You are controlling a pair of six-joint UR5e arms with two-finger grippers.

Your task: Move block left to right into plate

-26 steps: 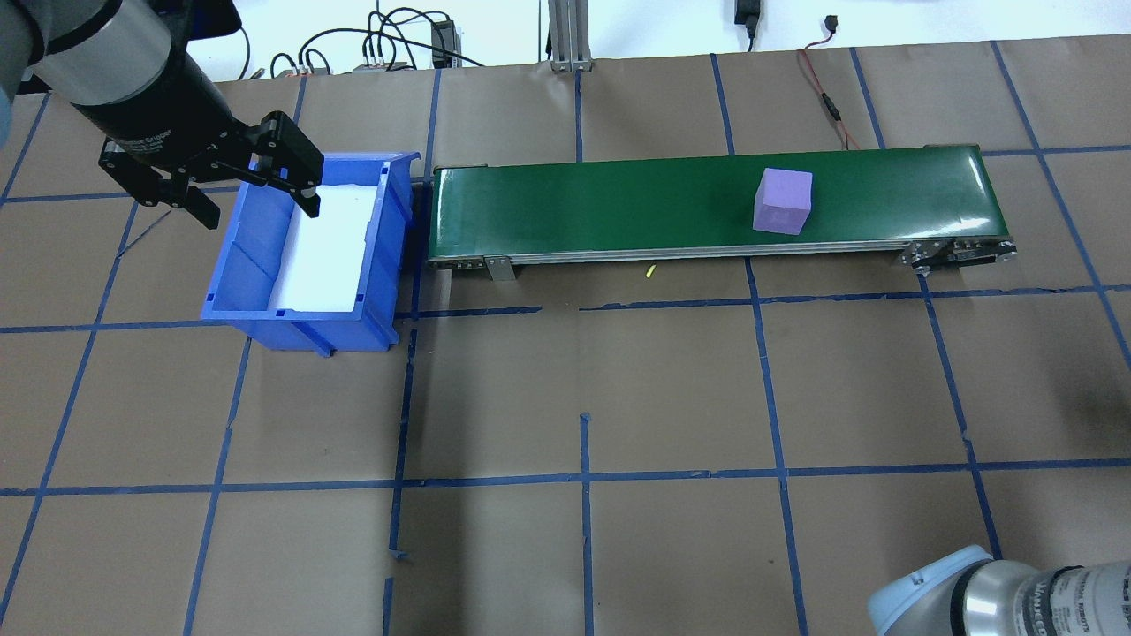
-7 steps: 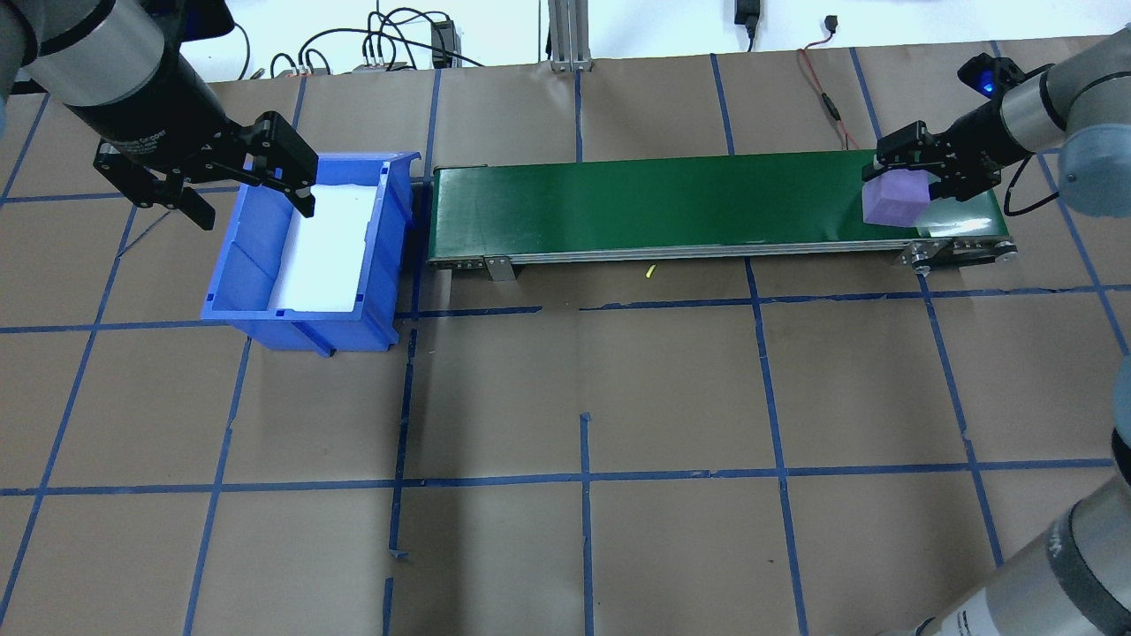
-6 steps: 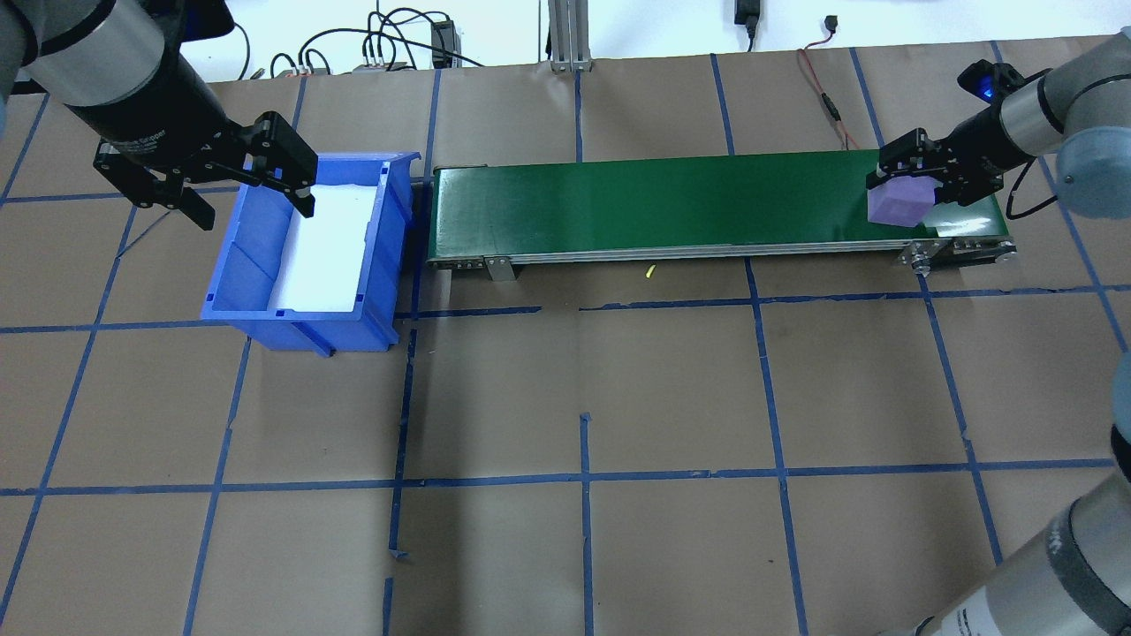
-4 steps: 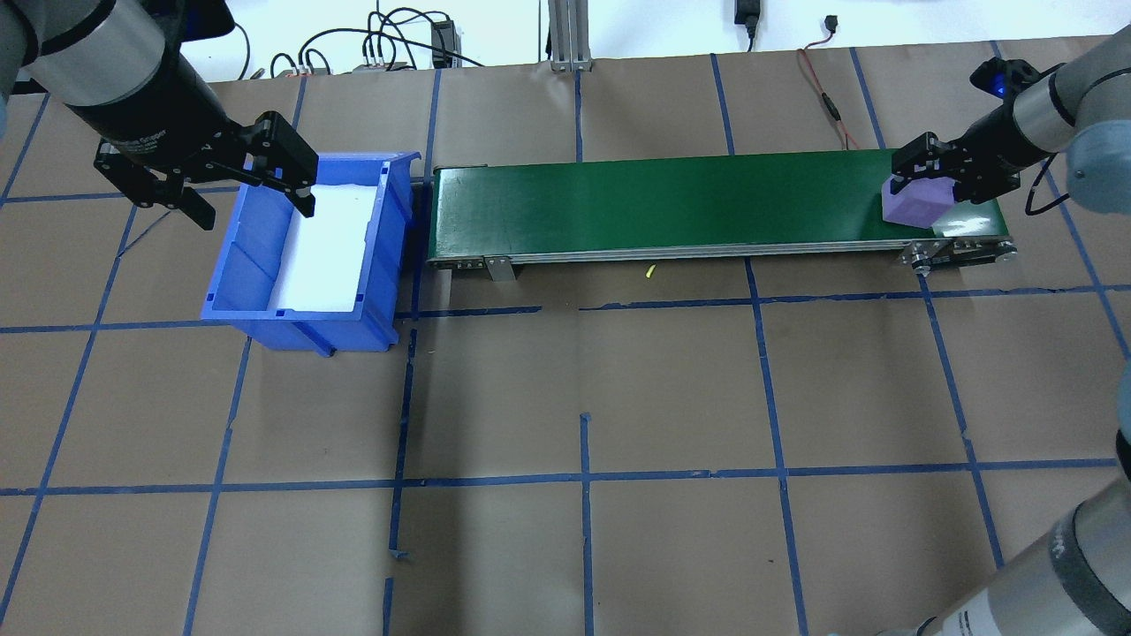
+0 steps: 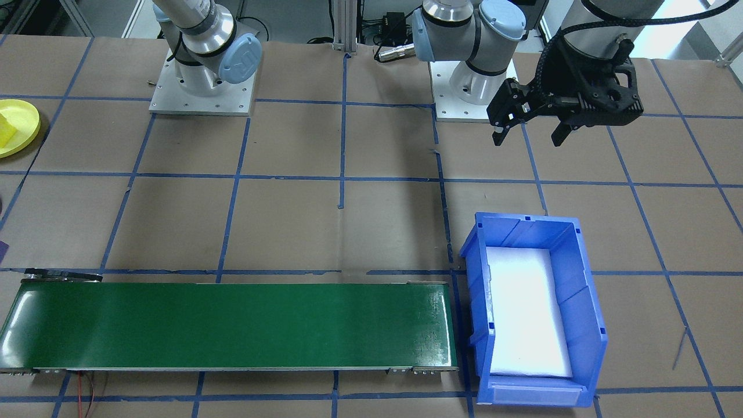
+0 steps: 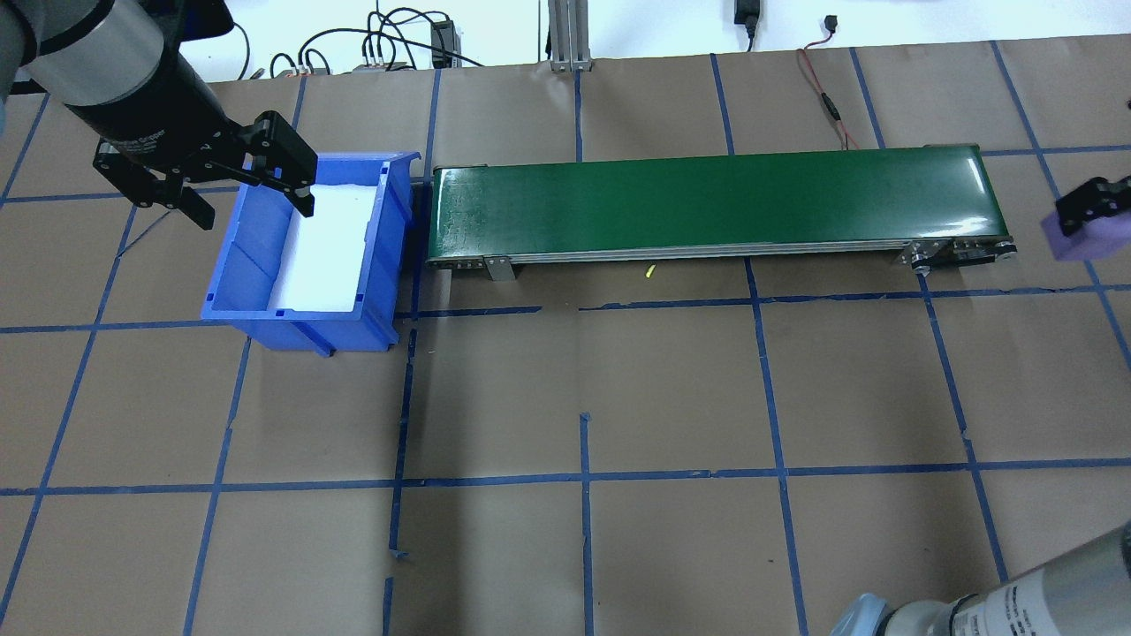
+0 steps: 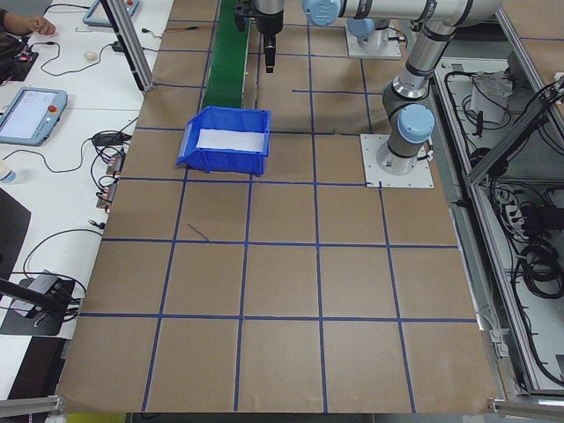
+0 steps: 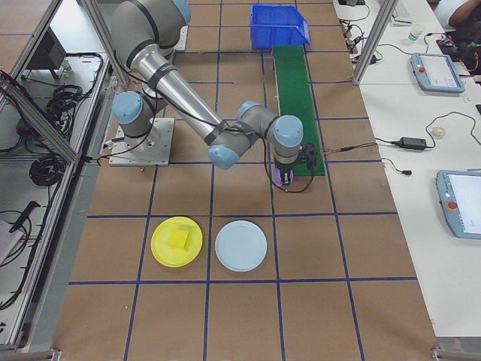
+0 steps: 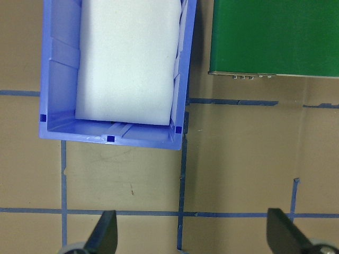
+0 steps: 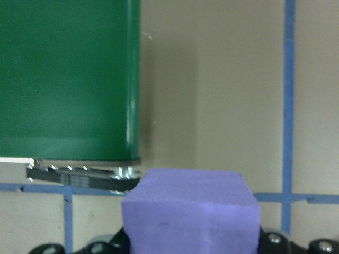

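Observation:
A purple block [image 6: 1080,242] hangs just past the right end of the green conveyor belt [image 6: 707,203], with my right gripper [image 6: 1094,223] shut on it at the overhead view's right edge. In the right wrist view the block [image 10: 190,211] fills the bottom centre between the fingers. The yellow plate [image 8: 176,241] lies on the table nearer the camera in the exterior right view, with a small yellow block on it, apart from the gripper. It also shows as the plate [image 5: 23,125] at the front view's left edge. My left gripper [image 6: 212,181] is open above the blue bin's far left corner.
The blue bin [image 6: 389,238] with a white liner stands at the belt's left end. A light blue plate [image 8: 240,245] lies beside the yellow one. Cables run along the far table edge.
My right gripper has lifted the purple block off the belt's right end and carried it rightward past the belt. The left arm has not moved.

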